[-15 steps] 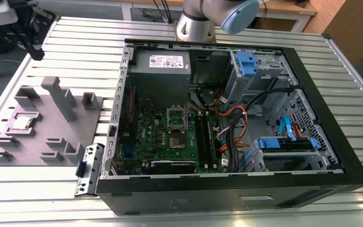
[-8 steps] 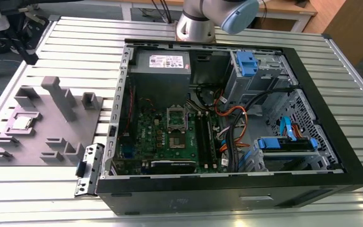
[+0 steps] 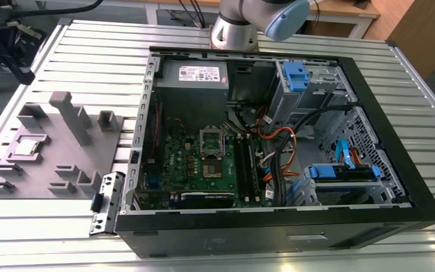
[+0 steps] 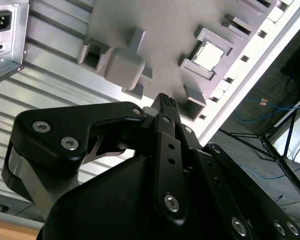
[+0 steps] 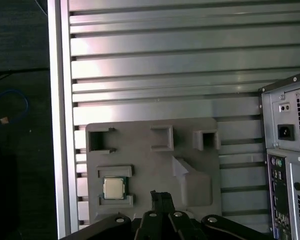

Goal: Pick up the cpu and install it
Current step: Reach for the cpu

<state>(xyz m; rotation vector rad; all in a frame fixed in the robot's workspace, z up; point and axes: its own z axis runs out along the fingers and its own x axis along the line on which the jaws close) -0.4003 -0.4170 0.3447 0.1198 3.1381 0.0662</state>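
- cpu (image 3: 26, 147) (image 4: 208, 55) (image 5: 114, 188): flat, silver top up, seated in a square framed recess of the tray, untouched.
- tray (image 3: 51, 165) (image 4: 155, 27) (image 5: 150, 170): grey, flat on the counter, on the exterior view's left of the case; several more recesses and upright posts (image 3: 70, 113) on it (the tallest near its far edge in the exterior view).
- claw (image 4: 165, 102) (image 5: 160, 196): black, fingertips pressed together with nothing between them; hanging above the tray in both wrist views, near the cpu's recess but apart from the chip.
- counter (image 3: 89, 51) (image 4: 50, 85) (image 5: 165, 65): slatted bare metal, carrying both tray and case.
- case (image 3: 278, 226) (image 5: 290, 160): black, lying on its side, open side up, just beside the tray; rear panel with a power inlet facing the tray side in the first wrist view.
- motherboard (image 3: 195, 164): green, on the case floor, toward the exterior view's left.
- socket (image 3: 211, 139): metal-framed, dark in the middle, on the motherboard, well apart from the cpu.
- power supply (image 3: 195, 73): grey box in the case's far corner, beyond the motherboard.
- cables (image 3: 278, 141): orange and black, looping between the motherboard and blue-tabbed drive bays (image 3: 297, 73).
- arm (image 3: 251, 20): grey with a blue cap, behind the case's far edge in the exterior view.
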